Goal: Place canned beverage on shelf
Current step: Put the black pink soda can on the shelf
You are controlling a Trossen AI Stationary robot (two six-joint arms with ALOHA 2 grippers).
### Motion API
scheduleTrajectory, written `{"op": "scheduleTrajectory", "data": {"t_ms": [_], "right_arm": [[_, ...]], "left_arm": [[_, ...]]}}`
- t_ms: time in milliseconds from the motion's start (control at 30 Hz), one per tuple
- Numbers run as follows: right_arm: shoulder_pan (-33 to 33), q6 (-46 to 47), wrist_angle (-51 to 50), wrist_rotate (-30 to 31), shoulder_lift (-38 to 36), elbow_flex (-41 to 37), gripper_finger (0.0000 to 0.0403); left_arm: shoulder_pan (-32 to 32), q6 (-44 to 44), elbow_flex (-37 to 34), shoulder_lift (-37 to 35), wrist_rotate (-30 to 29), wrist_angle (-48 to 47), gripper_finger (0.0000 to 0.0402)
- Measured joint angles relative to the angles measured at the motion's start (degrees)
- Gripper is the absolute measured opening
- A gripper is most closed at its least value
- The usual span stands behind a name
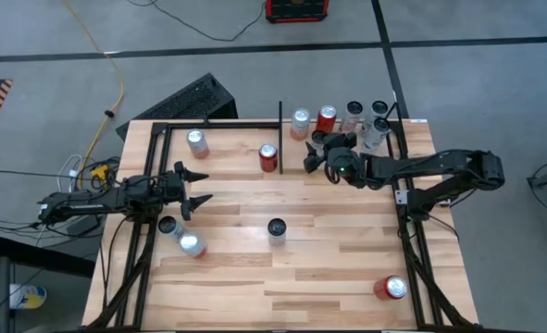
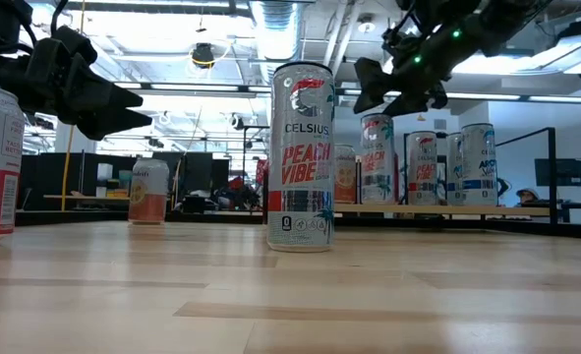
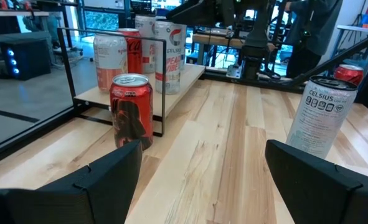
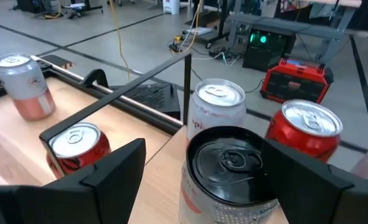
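My right gripper (image 1: 310, 153) (image 4: 202, 146) hangs open over the near left part of the shelf (image 2: 467, 209). Its fingers stand on either side of the top of a black-topped Peach Vibe can (image 4: 230, 165). In the low view the fingertips (image 2: 369, 96) show just above that can (image 2: 377, 157), which stands upright on the shelf plank. Beside it on the shelf stand a white can (image 4: 218, 102), a red can (image 4: 308, 127) and several more (image 1: 370, 125). My left gripper (image 1: 194, 190) (image 3: 202, 180) waits open and level at the table's left side.
On the table top stand a Celsius can (image 1: 276, 227) at the middle, a red can (image 1: 268, 157) and a pink can (image 1: 196, 141) toward the far side. Two cans (image 1: 180, 236) stand near my left gripper. Another red can (image 1: 391, 288) is at the near right. A black divider bar (image 1: 280, 120) ends the shelf.
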Motion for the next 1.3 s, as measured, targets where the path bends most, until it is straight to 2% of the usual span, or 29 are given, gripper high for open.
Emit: {"op": "scheduleTrajectory", "data": {"t_ms": [300, 833, 1167, 1300], "right_arm": [[-0.5, -0.1, 0.6, 0.6, 0.6, 0.0, 0.0345], [-0.9, -16.0, -1.3, -5.0, -1.3, -0.3, 0.0330], [-2.0, -16.5, -0.7, -5.4, -7.2, -0.4, 0.0330], [-2.0, -13.0, -1.8, -5.1, -8.6, -0.3, 0.0330]], "left_arm": [[0.0, 0.0, 0.0, 0.0, 0.0, 0.0, 0.0327], [0.0, 0.0, 0.0, 0.0, 0.0, 0.0, 0.0327], [0.0, 0.0, 0.0, 0.0, 0.0, 0.0, 0.0327], [0.0, 0.0, 0.0, 0.0, 0.0, 0.0, 0.0327]]}}
